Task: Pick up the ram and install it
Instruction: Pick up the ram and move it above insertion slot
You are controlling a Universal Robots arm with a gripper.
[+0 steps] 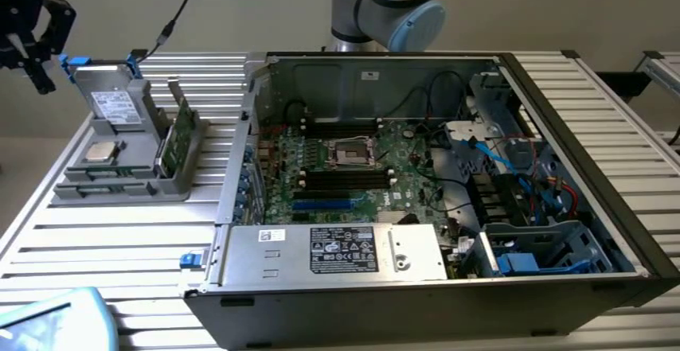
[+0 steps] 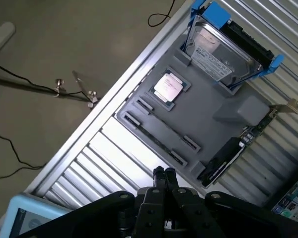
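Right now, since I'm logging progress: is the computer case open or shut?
Open: the computer case has no side panel; its motherboard lies exposed.

The tray [image 1: 119, 192], holding the drive [image 1: 115, 106] and processor [image 1: 102, 152], lies at the exterior view's left of the case [image 1: 425, 313].

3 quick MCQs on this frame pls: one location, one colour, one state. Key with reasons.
1. Where is the ram?
A) in a motherboard slot
B) standing in the grey holder
C) on the floor

2. What colour is the drive's carrier?
A) blue
B) red
C) yellow

3. The gripper is:
A) shut on the ram
B) open over the drive
C) shut, holding nothing

Key: 1 B, the stick stands in the holder, at the exterior view's left of the open case. 2 A, a blue frame wraps the drive. 3 C, the fingertips meet with nothing between them.
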